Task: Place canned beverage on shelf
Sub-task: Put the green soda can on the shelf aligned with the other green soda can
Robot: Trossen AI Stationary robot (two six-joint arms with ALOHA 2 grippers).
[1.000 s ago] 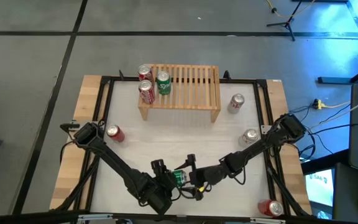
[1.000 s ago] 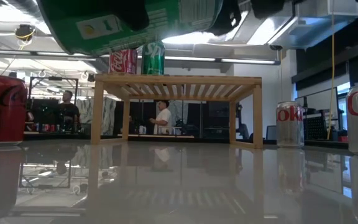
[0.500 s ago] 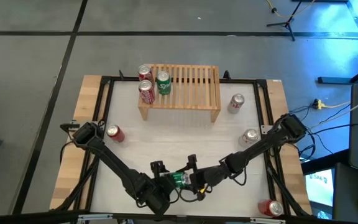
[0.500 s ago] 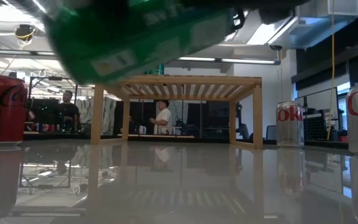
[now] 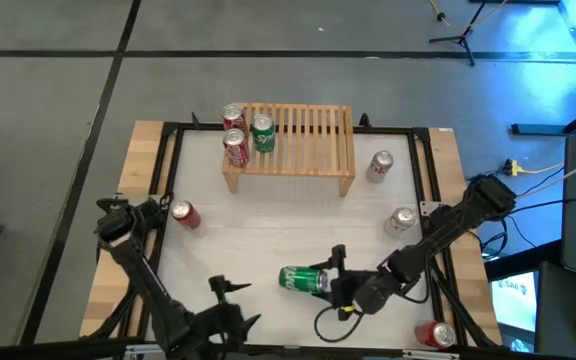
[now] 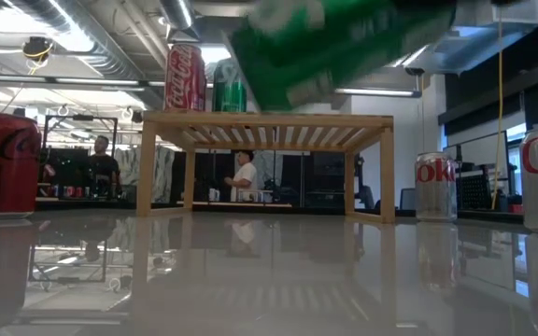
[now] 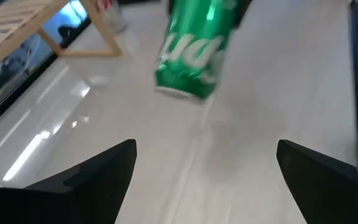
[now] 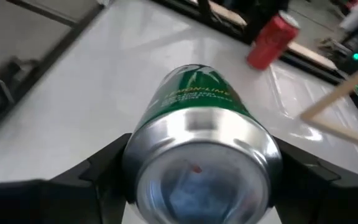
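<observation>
A green can (image 5: 301, 279) lies on its side in the air over the table's near middle, held by my right gripper (image 5: 330, 279). It also shows in the low view (image 6: 344, 42), the left wrist view (image 7: 194, 50) and the right wrist view (image 8: 199, 118). My left gripper (image 5: 233, 303) is open and empty, to the near left of the can, its fingers pointing at it (image 7: 207, 149). The light-wood shelf (image 5: 303, 140) stands at the far middle on its side legs. Two red cans (image 5: 235, 147) and a green can (image 5: 263, 133) stand upright at the left end of its slatted top. My right gripper pinches the green can's round side (image 8: 166, 124) between its two fingers (image 8: 101, 168), at the end that faces the wrist (image 8: 201, 177). The fingers come about level from the table's right and lie along the can. The can is lifted clear of the table and slightly tilted.
A red can (image 5: 185, 213) stands near the table's left edge. Two silver cans (image 5: 380, 166) (image 5: 402, 221) stand at the right. Another red can (image 5: 435, 334) is at the near right corner. A black frame (image 5: 168, 170) runs round the white top. People show in the room behind (image 6: 244, 175).
My left gripper has let go of the green can and drawn back toward the table's near left corner. My right gripper keeps the can and has carried it a little toward the right and far side, clear of the table.
</observation>
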